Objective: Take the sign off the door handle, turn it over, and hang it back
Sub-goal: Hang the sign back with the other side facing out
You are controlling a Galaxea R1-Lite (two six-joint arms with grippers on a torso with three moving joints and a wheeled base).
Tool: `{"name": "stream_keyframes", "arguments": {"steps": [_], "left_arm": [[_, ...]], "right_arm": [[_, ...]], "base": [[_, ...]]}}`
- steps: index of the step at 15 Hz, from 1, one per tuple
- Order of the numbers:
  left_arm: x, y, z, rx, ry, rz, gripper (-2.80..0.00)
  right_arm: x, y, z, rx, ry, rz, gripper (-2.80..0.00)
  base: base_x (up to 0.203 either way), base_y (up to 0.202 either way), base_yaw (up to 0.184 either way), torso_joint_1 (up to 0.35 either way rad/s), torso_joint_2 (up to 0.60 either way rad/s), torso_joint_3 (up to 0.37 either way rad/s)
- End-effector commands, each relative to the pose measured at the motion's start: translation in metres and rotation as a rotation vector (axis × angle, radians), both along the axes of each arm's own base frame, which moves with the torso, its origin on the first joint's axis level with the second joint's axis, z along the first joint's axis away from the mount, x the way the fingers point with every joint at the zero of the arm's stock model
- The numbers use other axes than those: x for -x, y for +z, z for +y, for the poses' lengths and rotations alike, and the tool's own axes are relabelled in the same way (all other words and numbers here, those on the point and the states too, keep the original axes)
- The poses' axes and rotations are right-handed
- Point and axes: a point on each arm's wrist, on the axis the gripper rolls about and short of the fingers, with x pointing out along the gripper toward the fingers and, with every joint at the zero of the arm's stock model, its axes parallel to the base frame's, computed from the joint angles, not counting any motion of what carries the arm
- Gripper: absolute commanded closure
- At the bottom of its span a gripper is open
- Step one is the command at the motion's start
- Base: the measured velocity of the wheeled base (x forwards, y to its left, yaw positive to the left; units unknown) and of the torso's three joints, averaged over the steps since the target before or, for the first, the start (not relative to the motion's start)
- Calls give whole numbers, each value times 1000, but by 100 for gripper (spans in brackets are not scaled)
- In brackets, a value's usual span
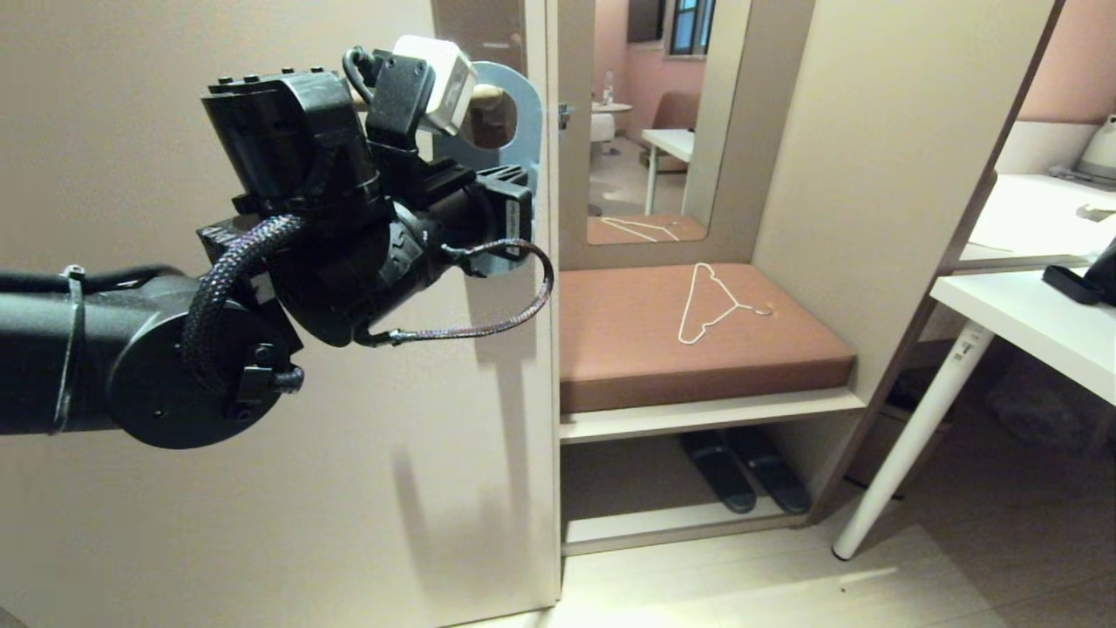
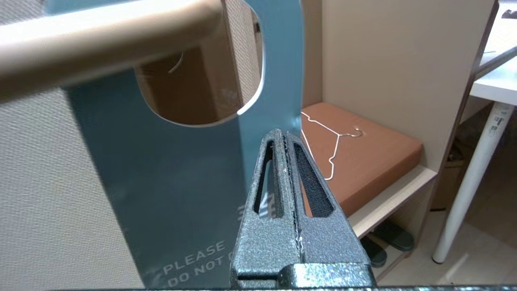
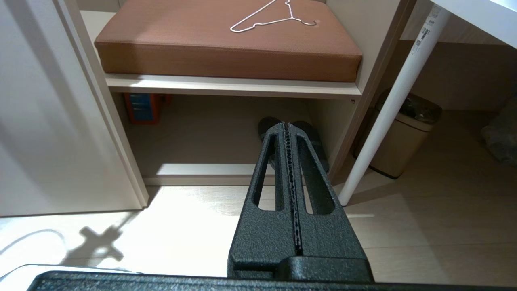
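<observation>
The sign (image 2: 169, 182) hangs with its big hole around the cream door handle (image 2: 101, 36), blue-grey "PLEASE DO NOT" face towards the left wrist camera. My left gripper (image 2: 284, 133) is shut on the sign's right edge, just below the hole. In the head view the sign (image 1: 521, 113) shows behind my raised left gripper (image 1: 514, 218), and the door handle (image 1: 488, 92) is mostly hidden by the wrist. My right gripper (image 3: 286, 125) hangs low over the floor, shut and holding nothing.
The beige door (image 1: 261, 541) fills the left. A brown bench cushion (image 1: 628, 349) with a white wire hanger (image 1: 711, 305) lies to the right, with dark slippers (image 1: 741, 471) beneath. Further right are a white table (image 1: 1029, 323) and a bin (image 3: 404, 133).
</observation>
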Motion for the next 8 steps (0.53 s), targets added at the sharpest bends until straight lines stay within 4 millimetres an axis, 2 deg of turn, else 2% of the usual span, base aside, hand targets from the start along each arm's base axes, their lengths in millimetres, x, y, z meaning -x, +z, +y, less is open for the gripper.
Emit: {"name": "stream_keyframes", "arguments": {"steps": [1, 4, 8], "left_arm": [[-5, -6, -2, -7, 5, 12, 0], [-7, -6, -2, 14, 25, -10, 0], [5, -2, 0, 15, 22, -14, 0]], "right_arm": [[0, 0, 0, 0, 1, -1, 0], [0, 0, 0, 0, 1, 0, 0], [0, 0, 0, 0, 1, 1, 0]], "base": [[0, 0, 0, 0, 0, 0], [0, 0, 0, 0, 0, 0], [0, 0, 0, 0, 0, 0]]}}
